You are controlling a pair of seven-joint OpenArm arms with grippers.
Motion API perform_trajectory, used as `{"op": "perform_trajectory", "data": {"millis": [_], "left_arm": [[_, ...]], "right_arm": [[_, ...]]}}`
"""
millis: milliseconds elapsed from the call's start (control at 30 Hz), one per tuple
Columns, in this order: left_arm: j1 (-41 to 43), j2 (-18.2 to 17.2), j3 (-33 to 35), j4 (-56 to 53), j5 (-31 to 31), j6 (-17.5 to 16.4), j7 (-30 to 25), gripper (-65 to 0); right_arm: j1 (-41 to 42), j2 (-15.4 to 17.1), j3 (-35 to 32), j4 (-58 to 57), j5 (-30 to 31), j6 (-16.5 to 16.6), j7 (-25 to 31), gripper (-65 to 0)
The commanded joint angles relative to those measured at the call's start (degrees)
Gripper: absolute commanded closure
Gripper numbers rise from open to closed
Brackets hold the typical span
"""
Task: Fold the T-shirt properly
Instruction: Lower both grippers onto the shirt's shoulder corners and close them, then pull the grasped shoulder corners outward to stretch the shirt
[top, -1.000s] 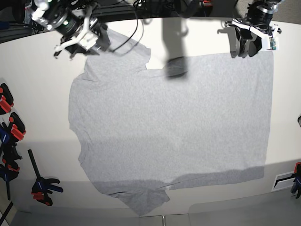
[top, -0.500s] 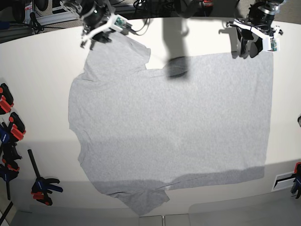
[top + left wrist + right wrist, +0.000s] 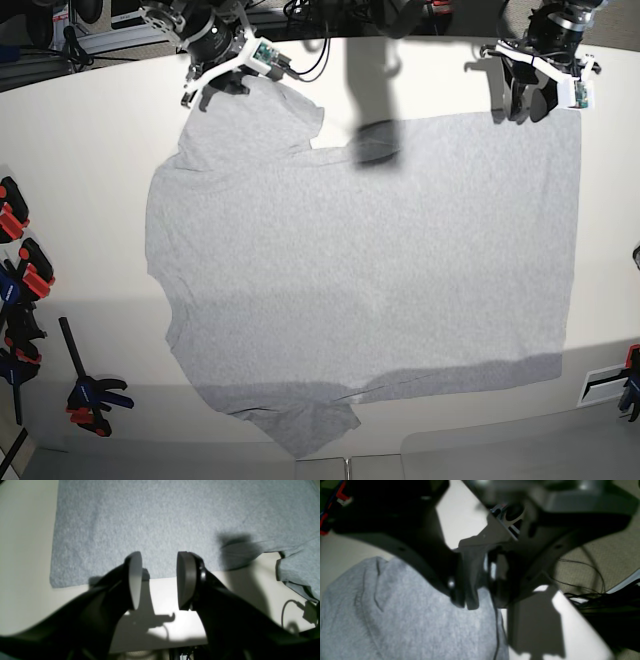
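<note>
Across the table (image 3: 90, 150): the T-shirt (image 3: 360, 270) lies spread flat, plain side up.
Change: right gripper (image 3: 215, 85) has swung over to the far sleeve, its fingers narrowing around the sleeve edge; grip unconfirmed.
Left gripper (image 3: 157, 580): fingers (image 3: 186, 580) half-open, empty, hovering well above the hem edge.
Meaning: first fold looks imminent.

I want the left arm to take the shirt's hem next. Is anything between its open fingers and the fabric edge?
Nothing visible. The left gripper hangs with jaws apart well above the T-shirt hem, the fabric edge and bare table beneath.
</note>
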Motion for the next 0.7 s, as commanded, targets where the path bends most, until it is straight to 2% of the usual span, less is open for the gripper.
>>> {"op": "perform_trajectory", "data": {"millis": [0,100,167,267,333,400,567,633,667], "left_arm": [[0.6,-0.3,-0.3,1.0,-0.3,-0.1,-1.5,-21.1],[0.6,-0.3,-0.3,1.0,-0.3,-0.1,-1.5,-21.1],[0.6,-0.3,-0.3,1.0,1.1,-0.1,-1.6,-21.1],[0.6,-0.7,-0.3,0.9,10.2,-0.1,-3.7,-21.1],[0.6,-2.0,-0.3,0.6,15.8,0.0,-6.1,-21.1],[0.6,-3.8,-0.3,-0.1,18.2,0.0,-9.1,-21.1],[0.2,-10.4,-0.3,-5.3,18.3,-0.2,-14.4,-21.1],[-0.5,-14.0,-0.3,-9.3,18.3,-1.6,-15.6,-21.1],[-0.8,-16.1,-0.3,-11.5,18.4,-3.4,-16.2,-21.1]], "right_arm": [[-0.6,0.8,0.1,-0.4,-0.6,1.0,-3.2,-17.4],[-0.6,0.8,0.1,-0.4,-0.6,1.0,-3.2,-17.4],[-0.6,0.8,0.1,-0.4,-0.6,1.0,-3.2,-13.5],[-0.6,0.8,0.1,-0.4,-0.4,1.0,-3.2,-0.6],[-0.6,0.8,0.1,-0.4,-0.3,1.0,-3.5,0.0],[-0.6,0.8,0.1,-0.4,-0.3,1.0,-4.0,0.0],[-0.6,0.8,0.1,-0.4,-0.4,1.0,-4.1,0.0],[-0.6,0.8,0.1,-0.4,-0.3,1.0,-4.0,0.0],[-0.6,0.8,0.1,-0.4,-0.4,1.0,-4.0,0.0]]}}
